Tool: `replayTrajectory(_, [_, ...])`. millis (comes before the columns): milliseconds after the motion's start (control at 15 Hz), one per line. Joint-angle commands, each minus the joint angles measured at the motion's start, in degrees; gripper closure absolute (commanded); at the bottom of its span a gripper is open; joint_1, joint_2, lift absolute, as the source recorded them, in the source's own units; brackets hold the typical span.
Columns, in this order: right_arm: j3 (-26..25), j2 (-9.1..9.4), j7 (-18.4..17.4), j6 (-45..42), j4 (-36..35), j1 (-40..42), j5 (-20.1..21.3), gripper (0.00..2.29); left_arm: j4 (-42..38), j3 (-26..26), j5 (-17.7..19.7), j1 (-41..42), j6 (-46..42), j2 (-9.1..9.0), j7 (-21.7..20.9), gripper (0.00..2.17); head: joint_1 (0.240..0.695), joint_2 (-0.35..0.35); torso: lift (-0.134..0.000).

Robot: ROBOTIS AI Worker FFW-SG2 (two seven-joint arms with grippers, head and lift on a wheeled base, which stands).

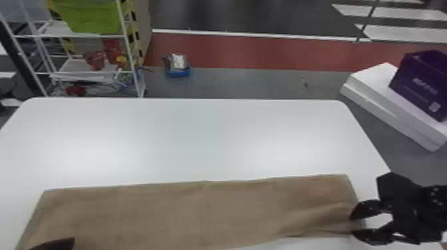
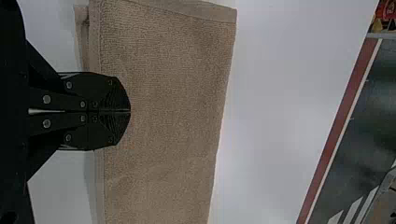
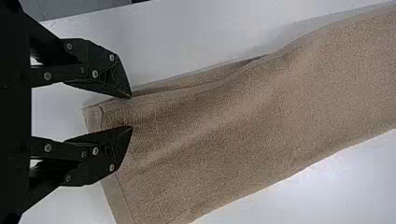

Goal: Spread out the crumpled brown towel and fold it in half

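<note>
A long, folded brown cloth towel point(image 1: 199, 212) lies along the near side of a smooth white table point(image 1: 199, 139).
The robot's black left gripper point(image 2: 130, 111) has its flat fingers pressed together over the towel near its left end, perhaps to steady or smooth it. The matching right gripper point(image 3: 132, 112) holds its fingers spread at the rumpled near right corner, probably to straighten that edge.
</note>
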Motion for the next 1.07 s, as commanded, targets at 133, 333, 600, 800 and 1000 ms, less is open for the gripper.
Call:
replayTrajectory(133, [0.32,-0.08,0.71,0.02,0.46,-0.90,-0.08,1.30,0.00,-0.18,0.00,0.00,0.00,-0.24,0.00,2.11,0.695,-0.086,-0.124])
replayTrajectory(333, [-0.29,-0.08,0.71,-0.33,0.37,-1.25,-0.79,1.44,-0.09,-0.10,-0.09,0.09,0.00,-0.24,-0.09,2.11,0.695,-0.086,-0.124])
replayTrajectory(600, [-3.63,-0.96,0.71,-0.68,-0.42,-0.81,-5.09,1.44,-0.09,-0.10,-0.26,0.09,0.18,-0.24,-0.09,2.11,0.695,-0.093,-0.124])
replayTrajectory(800, [-3.72,-0.96,0.71,-1.21,-0.42,0.86,-5.09,1.44,0.00,-0.18,-0.26,0.09,0.00,-0.24,0.00,2.11,0.695,-0.094,-0.124])
replayTrajectory(1000, [-3.72,-1.05,0.71,-0.33,-0.42,2.09,-5.09,0.98,-0.18,-0.18,-0.26,0.09,0.18,-0.24,0.00,2.11,0.695,-0.096,-0.124])
